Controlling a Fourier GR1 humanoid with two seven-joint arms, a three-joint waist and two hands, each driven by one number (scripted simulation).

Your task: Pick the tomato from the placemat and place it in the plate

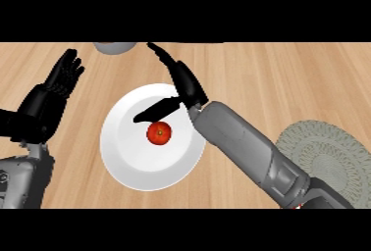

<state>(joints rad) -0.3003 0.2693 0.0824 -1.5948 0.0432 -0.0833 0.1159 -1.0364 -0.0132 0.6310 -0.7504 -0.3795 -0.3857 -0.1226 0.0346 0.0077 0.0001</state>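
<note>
Head view: tomato [159,133] on plate [123,157], just below spread right hand [185,86].

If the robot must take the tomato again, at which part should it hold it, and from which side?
Probably from above, fingers on opposite sides of its round body: the tomato lies on the flat white plate, stem end up. The open right hand is already above it.
</note>
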